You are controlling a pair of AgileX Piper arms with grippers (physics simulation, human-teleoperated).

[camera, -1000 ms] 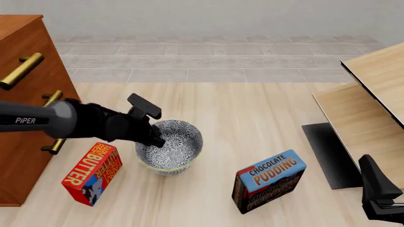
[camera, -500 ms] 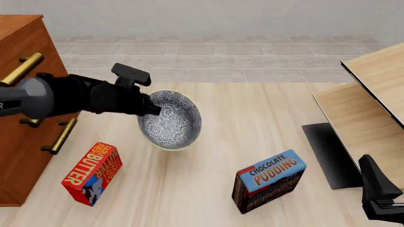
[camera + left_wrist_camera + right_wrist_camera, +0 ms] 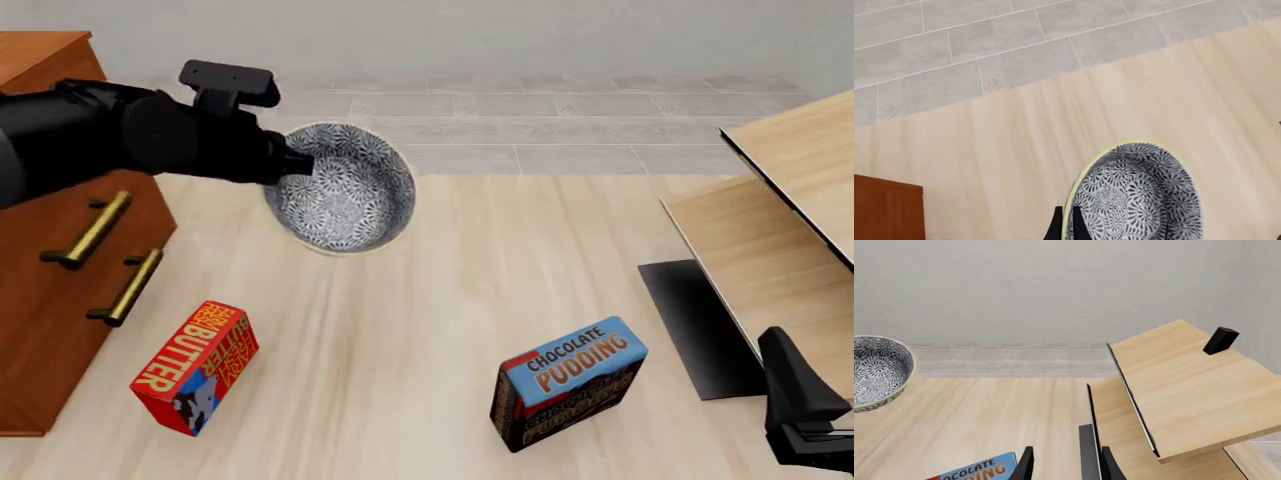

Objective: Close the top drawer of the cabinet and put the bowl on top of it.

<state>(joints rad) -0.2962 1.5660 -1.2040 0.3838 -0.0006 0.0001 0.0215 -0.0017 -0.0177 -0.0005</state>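
Observation:
The blue-and-white bowl [image 3: 343,190] hangs in the air, tipped on its side, just right of the cabinet [image 3: 47,55]. My left gripper [image 3: 288,161] is shut on its rim. In the left wrist view the fingertips [image 3: 1057,229] pinch the yellowish rim of the bowl [image 3: 1137,195], and a corner of the cabinet [image 3: 886,210] shows. My left arm hides the top drawer; the two lower handles [image 3: 88,229] show. My right gripper [image 3: 805,415] rests low at the near right, open and holding nothing, seen as the right gripper [image 3: 1065,466] in its own view, with the bowl [image 3: 875,371] far off.
A red butter box [image 3: 196,365] stands by the cabinet's foot. A chocolate pudding box [image 3: 571,381] stands at the near middle, also the pudding box [image 3: 977,471]. Pale wood furniture [image 3: 787,190] with a dark panel [image 3: 694,325] fills the right side. A small black block [image 3: 1221,340] sits on it.
My left gripper has lifted the bowl off the table and carried it up and toward the far left, nearer the cabinet's top. The right arm has not moved.

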